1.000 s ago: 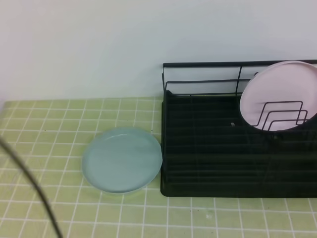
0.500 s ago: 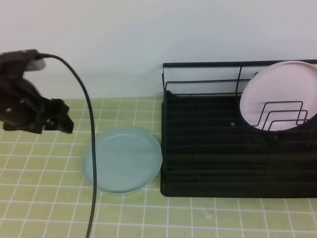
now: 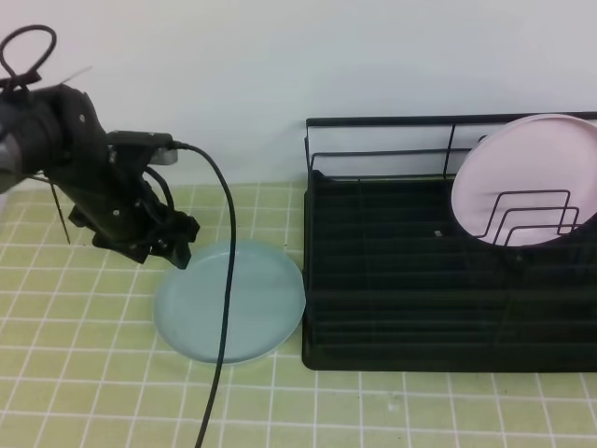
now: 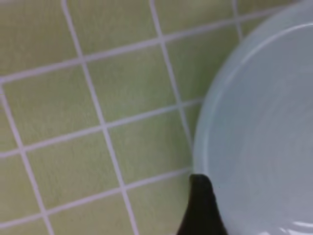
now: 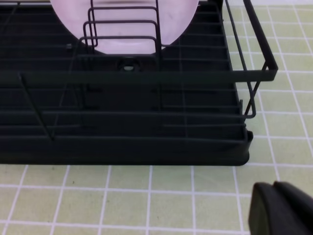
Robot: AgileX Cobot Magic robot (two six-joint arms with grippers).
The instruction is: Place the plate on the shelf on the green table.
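Yellow-green tiles of the green table (image 3: 112, 373) carry the plate (image 3: 252, 299) flat just left of the shelf (image 3: 410, 280). Left gripper (image 3: 173, 245), jaws apart, hangs over the plate's left rim. Right gripper (image 5: 281, 210) is closed, holding nothing.

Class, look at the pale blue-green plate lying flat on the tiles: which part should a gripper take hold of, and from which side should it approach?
Probably the raised rim at the plate's left edge, approached from above and the left. The plate lies flat on the green table, so only its rim offers a pinch. Its right edge sits close against the shelf, while the open left gripper already hangs over the left rim.
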